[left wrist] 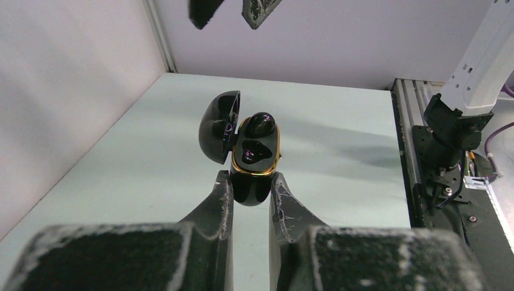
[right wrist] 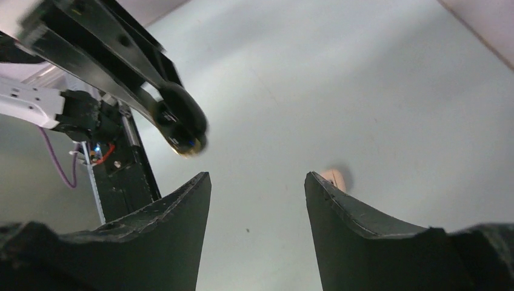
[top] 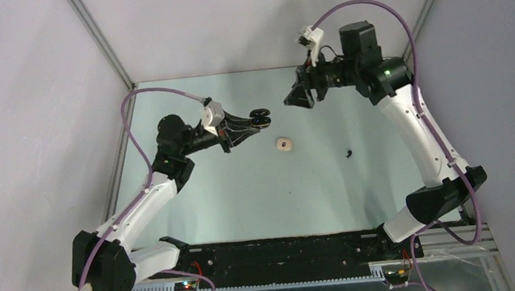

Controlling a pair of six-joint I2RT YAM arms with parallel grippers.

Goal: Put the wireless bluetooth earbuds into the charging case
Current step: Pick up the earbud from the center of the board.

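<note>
Holding charging case [left wrist: 257, 151] aloft, left claw [left wrist: 250, 185]

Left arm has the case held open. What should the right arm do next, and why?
Probably lower the right gripper toward the small black earbud on the table. Its jaws stand open and empty in the air, the left gripper holds the black case with its lid up, and that earbud lies loose.

A cream object [right wrist: 338, 176] at centre right is half hidden behind 1 finger [right wrist: 363, 224]; the black speck [top: 348, 154] is too small to identify.
</note>
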